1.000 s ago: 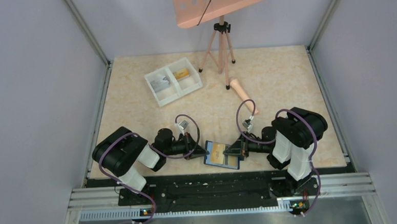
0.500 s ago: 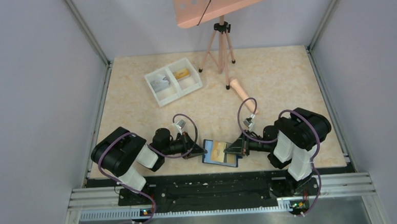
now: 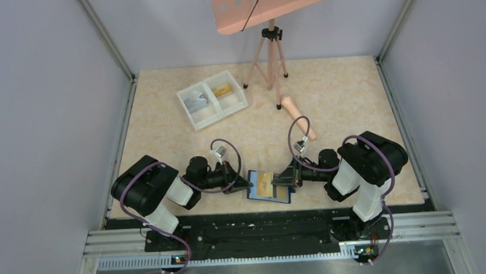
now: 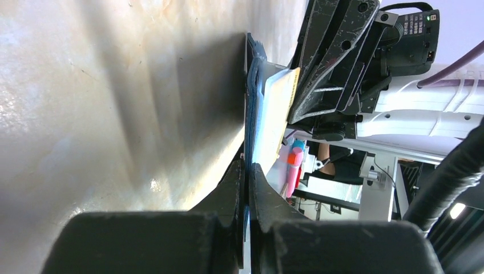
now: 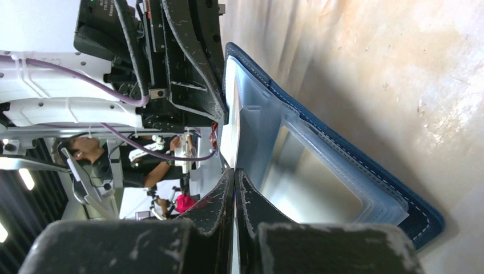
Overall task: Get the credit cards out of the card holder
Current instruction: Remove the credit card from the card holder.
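Note:
The blue card holder (image 3: 280,196) lies open near the table's front edge, between my two grippers. My left gripper (image 3: 250,187) is shut on its left edge; in the left wrist view the jaws (image 4: 249,169) pinch the blue cover (image 4: 252,85). A yellow-orange credit card (image 3: 265,185) sticks partly out of a slot. My right gripper (image 3: 287,180) is shut on that card's right end (image 4: 283,94). The right wrist view shows the shut fingers (image 5: 234,173) over the holder's clear slots and blue rim (image 5: 365,165).
A white two-compartment tray (image 3: 203,119) stands at the back left, holding a grey card (image 3: 195,102) and a yellow one (image 3: 223,89). A tripod (image 3: 272,54) with a pink board stands at the back, with a pink handle (image 3: 296,114) lying near it.
My right gripper has shifted a little left and away from the front edge with the card. The card holder has slid slightly left with it. The left gripper has held its grip.

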Robot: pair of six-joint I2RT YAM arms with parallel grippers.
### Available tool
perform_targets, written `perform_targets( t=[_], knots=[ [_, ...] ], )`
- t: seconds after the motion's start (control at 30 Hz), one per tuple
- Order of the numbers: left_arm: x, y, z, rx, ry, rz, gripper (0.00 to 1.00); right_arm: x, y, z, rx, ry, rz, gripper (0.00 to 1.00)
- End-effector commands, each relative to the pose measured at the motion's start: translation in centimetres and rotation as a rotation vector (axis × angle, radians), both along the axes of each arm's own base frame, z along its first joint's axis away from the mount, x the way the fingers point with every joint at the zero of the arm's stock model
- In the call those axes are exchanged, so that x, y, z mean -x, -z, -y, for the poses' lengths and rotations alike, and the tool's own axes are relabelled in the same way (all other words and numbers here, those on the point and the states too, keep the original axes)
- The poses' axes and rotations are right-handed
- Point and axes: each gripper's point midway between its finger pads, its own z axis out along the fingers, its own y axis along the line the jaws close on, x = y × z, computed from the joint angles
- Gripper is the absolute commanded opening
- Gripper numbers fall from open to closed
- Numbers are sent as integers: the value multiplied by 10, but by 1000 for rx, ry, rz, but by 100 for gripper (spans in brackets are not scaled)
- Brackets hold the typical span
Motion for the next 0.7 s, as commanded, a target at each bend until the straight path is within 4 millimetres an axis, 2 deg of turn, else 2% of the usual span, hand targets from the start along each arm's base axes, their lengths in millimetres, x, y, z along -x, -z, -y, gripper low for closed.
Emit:
perform_targets(
  t=[0.0,0.1,0.3,0.47,0.67],
  knots=[
    [-2,-10,2,28,19,58,0,-9,-14,-8,-16,-10,97,0],
    [-3,-9,2,26,18,56,0,-11,-13,-8,5,-6,104,0],
    [-5,-8,-1,26,9,51,0,-19,9,6,190,39,95,0],
    [-8,-3,-6,12,-10,47,0,-28,-4,21,269,90,136,0],
    [-15,3,-4,0,-17,44,0,-35,-28,28,334,113,192,0]
  ],
)
